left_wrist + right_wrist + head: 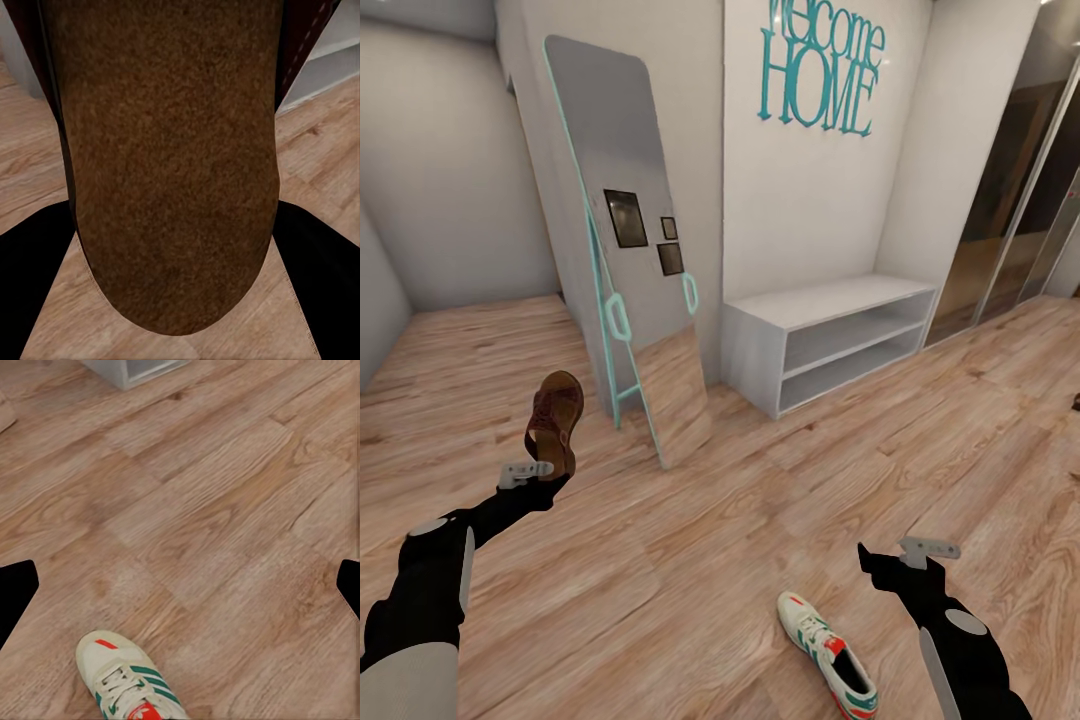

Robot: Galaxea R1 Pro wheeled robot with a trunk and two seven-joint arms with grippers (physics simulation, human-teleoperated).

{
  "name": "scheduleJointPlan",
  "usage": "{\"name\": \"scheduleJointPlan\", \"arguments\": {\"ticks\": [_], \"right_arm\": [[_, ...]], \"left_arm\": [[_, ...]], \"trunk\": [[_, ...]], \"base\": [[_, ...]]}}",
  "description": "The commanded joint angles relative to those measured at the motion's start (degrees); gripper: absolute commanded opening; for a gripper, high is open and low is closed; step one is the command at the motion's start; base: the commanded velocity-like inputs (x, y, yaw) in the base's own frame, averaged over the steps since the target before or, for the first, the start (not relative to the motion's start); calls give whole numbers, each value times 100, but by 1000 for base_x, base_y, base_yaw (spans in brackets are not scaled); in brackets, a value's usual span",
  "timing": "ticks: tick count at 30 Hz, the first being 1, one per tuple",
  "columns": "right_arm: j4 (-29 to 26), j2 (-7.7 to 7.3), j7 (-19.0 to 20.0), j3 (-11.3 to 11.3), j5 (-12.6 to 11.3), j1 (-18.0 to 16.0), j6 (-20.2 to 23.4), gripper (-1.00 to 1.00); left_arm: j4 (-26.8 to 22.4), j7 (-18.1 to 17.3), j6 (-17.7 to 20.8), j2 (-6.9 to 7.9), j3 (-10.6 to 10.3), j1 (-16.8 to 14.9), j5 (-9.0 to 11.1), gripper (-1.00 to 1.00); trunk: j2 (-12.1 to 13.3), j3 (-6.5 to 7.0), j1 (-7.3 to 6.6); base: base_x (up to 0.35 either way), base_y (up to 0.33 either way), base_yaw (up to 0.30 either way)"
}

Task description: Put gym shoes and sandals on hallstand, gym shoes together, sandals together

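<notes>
My left gripper (pixel 543 470) is shut on a dark brown sandal (pixel 556 418), held upright above the wood-plank corridor floor (pixel 720 520). In the left wrist view the sandal's brown sole (pixel 172 150) sits between my two black fingers (pixel 30 292). A white gym shoe (pixel 827 655) with green stripes and red accents lies on the floor near the front, just left of my right gripper (pixel 905 558). That gripper hangs open and empty above the planks, with the gym shoe (pixel 124 682) close below it. The other sandal and the other gym shoe are out of view.
The hallstand, plain, low and white with two shelves (pixel 830 298), stands against the far wall. A tall teal-framed mirror (pixel 625 270) leans on the wall corner to its left. Dark sliding doors (pixel 1020 200) line the right side. Something small and dark (pixel 1076 402) lies at the right edge.
</notes>
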Motion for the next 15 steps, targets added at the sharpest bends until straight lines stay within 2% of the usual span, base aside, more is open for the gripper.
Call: {"name": "scheduleJointPlan", "arguments": {"ticks": [1,8,15], "right_arm": [[-7,-1,-7,2,7,-3,32,100],[-7,-1,-7,2,8,-4,32,100],[-7,-1,-7,2,7,-4,32,100]], "left_arm": [[-8,-44,35,-3,13,-4,-29,-100],[-8,-44,35,-3,13,-7,-29,-100],[-8,-44,35,-3,13,-8,-29,-100]], "trunk": [[-2,-6,-1],[-2,-6,-1],[-2,-6,-1]], "base": [[18,-45,0],[3,-16,61],[0,-164,201]]}}
